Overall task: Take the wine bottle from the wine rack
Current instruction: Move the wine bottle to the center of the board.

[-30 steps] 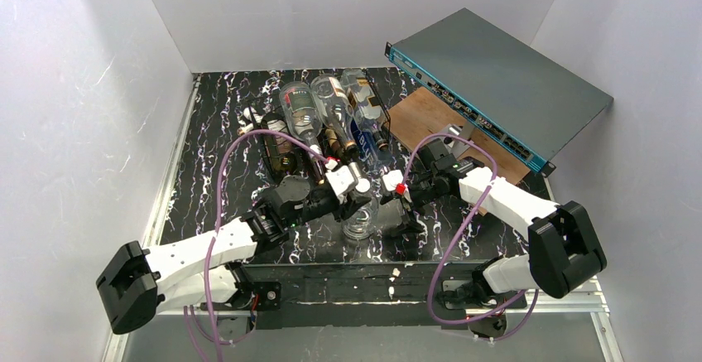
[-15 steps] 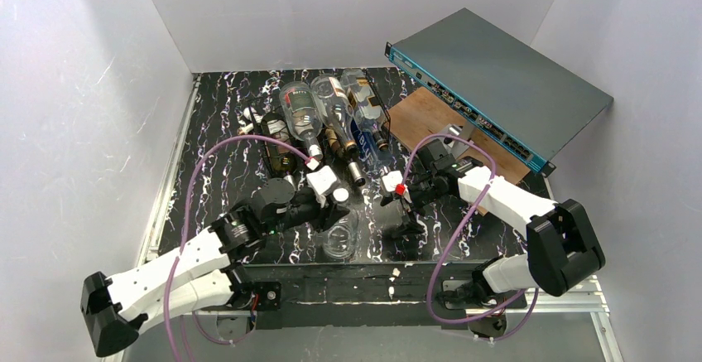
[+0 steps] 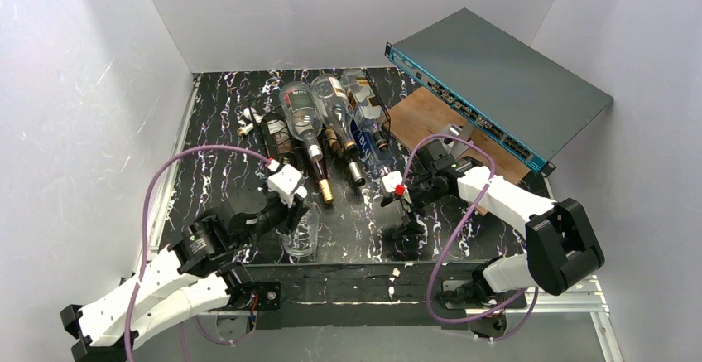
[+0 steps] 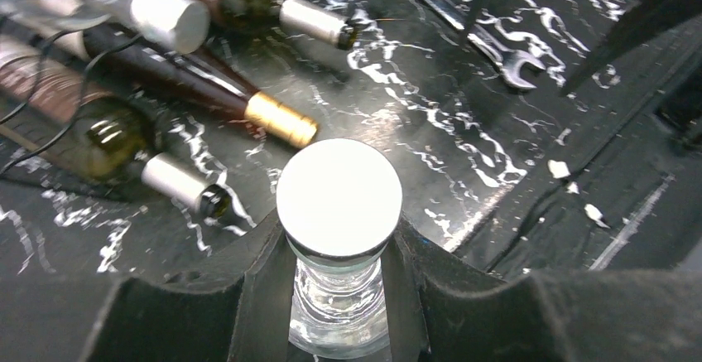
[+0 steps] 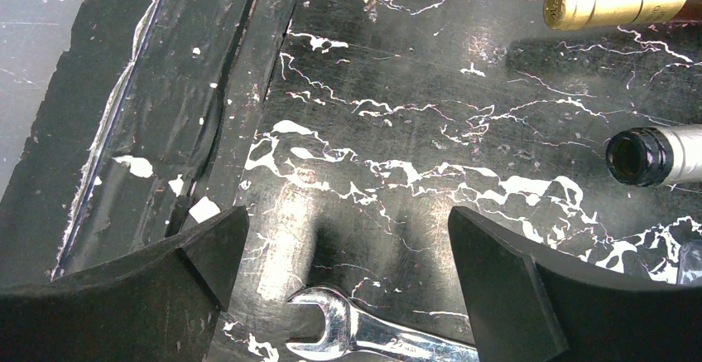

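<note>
The left gripper point(image 4: 339, 231) was clenched on the neck of the clear wine bottle point(image 4: 337, 188), just under its white cap point(image 4: 339, 181), holding it off the wine rack point(image 3: 271, 138) near the front edge of the counter point(image 3: 215, 130). Whether its base touched the counter could not be told. The right gripper point(image 5: 346, 238) hung spread wide and empty above a wrench point(image 5: 364, 333), which the frame cut off. The rack's thin wires were hard to trace under the other bottles point(image 3: 319, 122).
</note>
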`<action>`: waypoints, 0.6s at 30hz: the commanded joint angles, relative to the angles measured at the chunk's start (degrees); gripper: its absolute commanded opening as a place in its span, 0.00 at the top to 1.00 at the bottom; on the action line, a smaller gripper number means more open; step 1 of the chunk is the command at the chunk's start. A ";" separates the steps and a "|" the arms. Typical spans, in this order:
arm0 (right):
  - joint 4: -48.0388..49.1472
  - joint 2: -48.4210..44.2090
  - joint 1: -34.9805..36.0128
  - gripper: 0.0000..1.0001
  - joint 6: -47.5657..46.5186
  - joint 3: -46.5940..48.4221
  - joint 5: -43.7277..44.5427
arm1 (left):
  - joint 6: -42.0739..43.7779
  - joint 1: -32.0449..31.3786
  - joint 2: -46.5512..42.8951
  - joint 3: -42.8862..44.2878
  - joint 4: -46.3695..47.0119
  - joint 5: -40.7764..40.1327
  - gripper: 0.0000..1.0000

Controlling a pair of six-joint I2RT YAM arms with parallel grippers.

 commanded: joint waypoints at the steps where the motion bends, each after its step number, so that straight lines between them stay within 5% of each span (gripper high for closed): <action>1: -0.58 0.15 -0.09 0.00 -0.70 2.31 -0.21 | 0.76 0.23 -4.44 4.93 2.30 -11.99 1.00; 10: -0.61 0.23 -0.10 0.00 -0.65 2.32 -0.21 | 6.77 0.28 -6.66 5.06 2.92 -28.71 1.00; 18: -0.70 0.32 -0.09 0.00 -0.61 2.33 -0.21 | 12.55 4.99 -3.68 3.13 11.02 -31.01 1.00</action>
